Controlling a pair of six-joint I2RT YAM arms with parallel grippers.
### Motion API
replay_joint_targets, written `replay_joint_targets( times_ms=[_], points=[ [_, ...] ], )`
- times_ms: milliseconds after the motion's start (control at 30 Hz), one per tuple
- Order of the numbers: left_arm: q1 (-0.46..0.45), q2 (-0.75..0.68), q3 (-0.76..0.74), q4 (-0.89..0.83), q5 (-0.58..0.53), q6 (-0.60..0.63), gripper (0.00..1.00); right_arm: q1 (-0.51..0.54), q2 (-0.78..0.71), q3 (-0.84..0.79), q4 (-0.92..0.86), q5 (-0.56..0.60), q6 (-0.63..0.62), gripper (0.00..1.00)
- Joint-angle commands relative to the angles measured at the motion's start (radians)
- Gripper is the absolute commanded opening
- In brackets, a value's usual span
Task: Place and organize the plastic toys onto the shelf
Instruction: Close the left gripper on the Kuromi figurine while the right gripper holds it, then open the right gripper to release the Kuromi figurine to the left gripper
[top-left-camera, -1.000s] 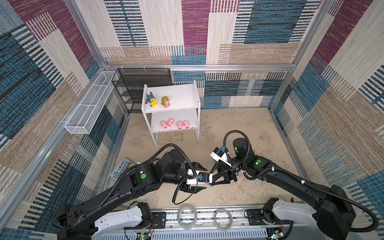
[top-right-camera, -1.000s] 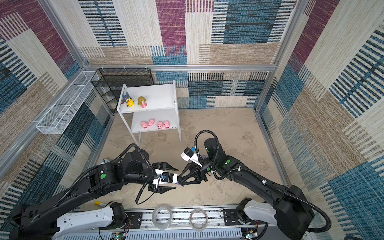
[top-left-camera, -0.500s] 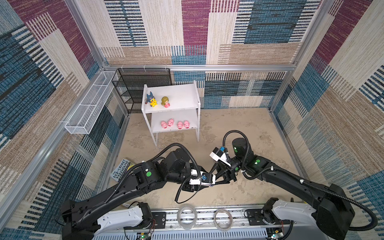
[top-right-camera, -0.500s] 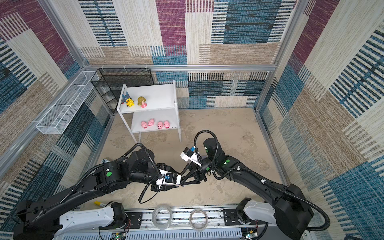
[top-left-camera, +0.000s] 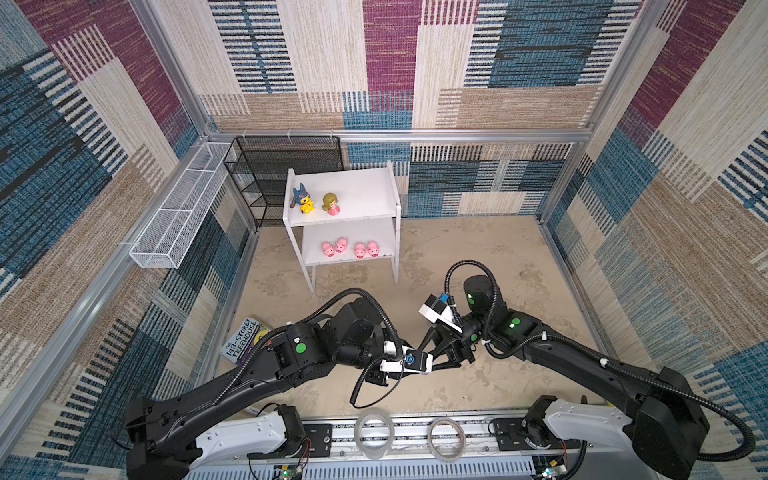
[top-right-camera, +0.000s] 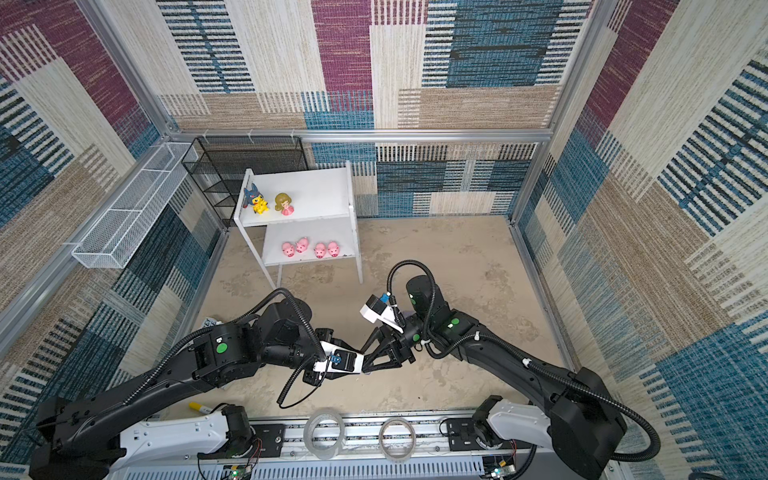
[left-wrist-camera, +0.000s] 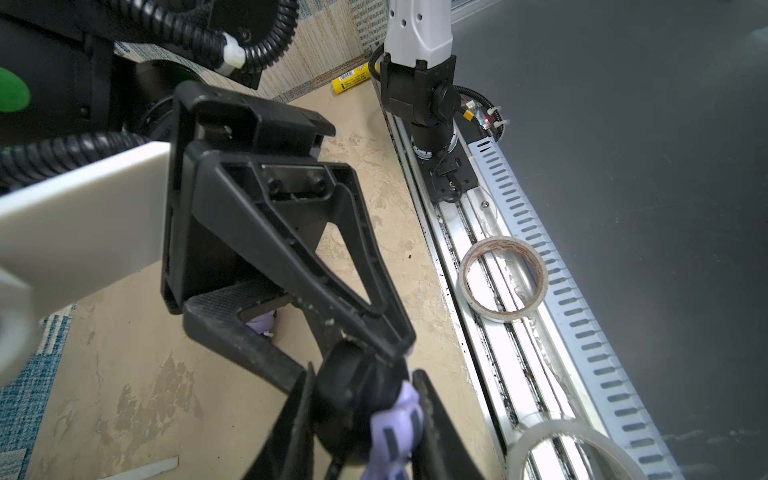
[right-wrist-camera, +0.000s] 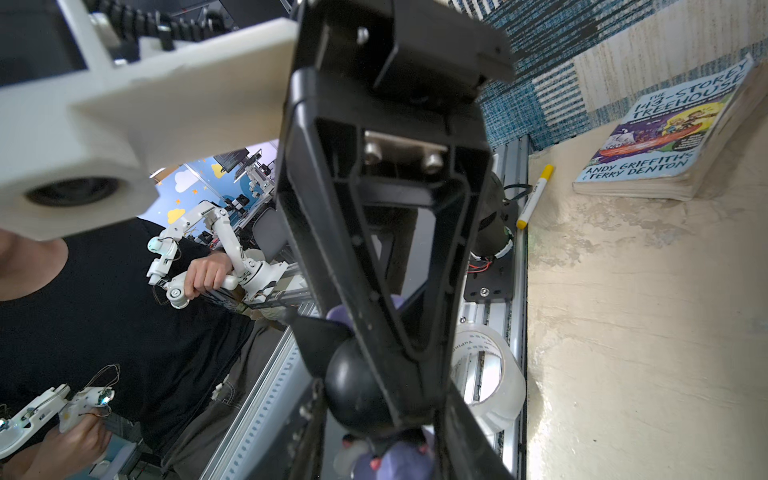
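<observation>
Black-and-purple toy (left-wrist-camera: 395, 428): off the shelf (top-left-camera: 353, 195), held over the bench (top-left-camera: 478, 249) well in front of the shelf's legs, at the spot where the two grippers meet tip to tip.

Right gripper (right-wrist-camera: 384, 399): clamped on the toy, with a finger either side of its round black head in the right wrist view.

Left gripper (left-wrist-camera: 365, 395): fingers flank the same toy, one against the purple body and one next to the black head. Black on black there, so I cannot tell whether it is actually gripping.

Shelf, top tier, near its left front corner: yellow figure with blue hood (top-left-camera: 302, 200), upright, and the blond doll (top-left-camera: 331, 203) just beside it on the right.

Shelf, lower tier: four pink pigs (top-left-camera: 341, 245) in a loose row along the front edge, in both top views.

Around the shelf:
- Black mesh rack (top-left-camera: 286, 166) just behind its left side.
- White wire basket (top-left-camera: 178, 216) further left, on the wall rail.
- Paperback book (top-left-camera: 245, 343) flat on the bench, well forward and left of the shelf, against the wall.
- Yellow marker (right-wrist-camera: 534, 195) near the book.
</observation>
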Motion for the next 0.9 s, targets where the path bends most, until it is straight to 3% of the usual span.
replay_joint_targets(
  times_ms=[0, 167, 267, 533, 700, 867],
  points=[
    [0.002, -0.001, 0.004, -0.001, -0.054, -0.008, 0.25, 0.001, 0.002, 0.034, -0.008, 0.025, -0.054, 0.42],
    [0.002, 0.000, 0.031, -0.083, -0.133, -0.022, 0.21, 0.000, -0.055, 0.026, -0.076, 0.195, -0.142, 0.71],
    [0.001, -0.015, 0.031, -0.119, -0.177, -0.045, 0.20, 0.003, -0.093, -0.017, -0.041, 0.335, -0.140, 0.77],
    [0.005, 0.010, 0.143, -0.296, -0.221, -0.172, 0.19, 0.151, -0.187, -0.118, 0.094, 0.752, -0.202, 0.79],
    [0.005, 0.041, 0.189, -0.354, -0.191, -0.220, 0.19, 0.252, -0.202, -0.153, 0.214, 0.896, -0.205, 0.78],
    [0.005, 0.036, 0.190, -0.355, -0.187, -0.232, 0.19, 0.299, -0.181, -0.131, 0.227, 0.935, -0.208, 0.70]
  ],
)
